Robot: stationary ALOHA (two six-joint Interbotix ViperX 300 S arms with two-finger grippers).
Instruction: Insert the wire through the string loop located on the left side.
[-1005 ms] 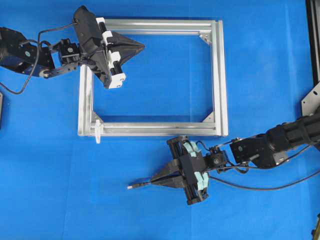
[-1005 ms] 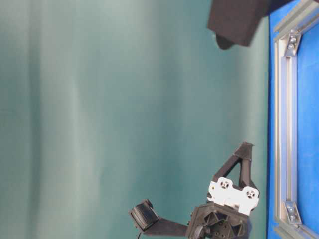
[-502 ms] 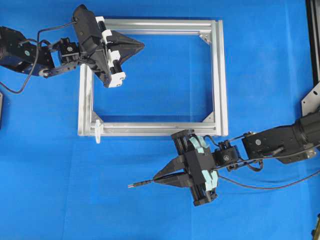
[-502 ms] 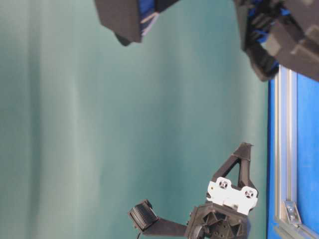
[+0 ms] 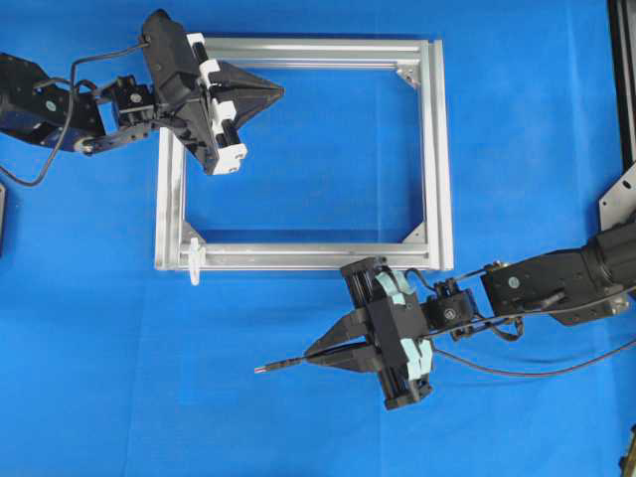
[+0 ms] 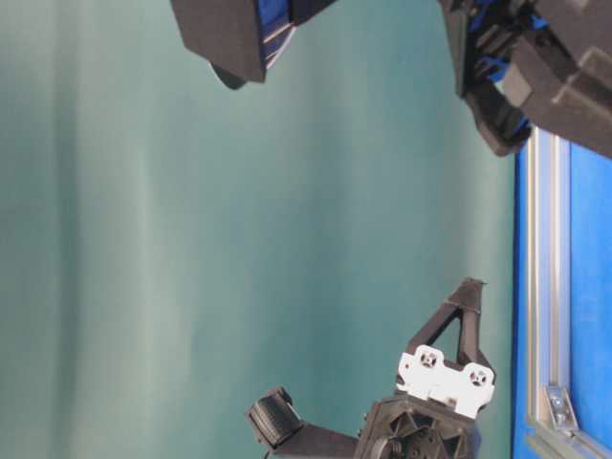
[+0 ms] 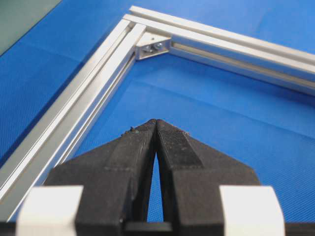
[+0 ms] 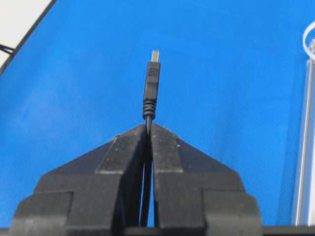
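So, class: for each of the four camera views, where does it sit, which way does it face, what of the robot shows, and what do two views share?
Overhead: above, facing down on the frame, string loop, both arms.
Table-level: low, rotated sideways; left hand, right arm above.
Left wrist: behind the shut left hand, facing a frame corner.
Right wrist: behind the right hand shut on the wire.
Shared: the frame shows in every view.

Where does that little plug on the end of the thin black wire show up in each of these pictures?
Overhead: the plug lies low, left of centre, sticking out left of the right fingers.
Table-level: not visible.
Left wrist: not visible.
Right wrist: the plug sits centre, pointing up.
Shared landmark: the silver frame.
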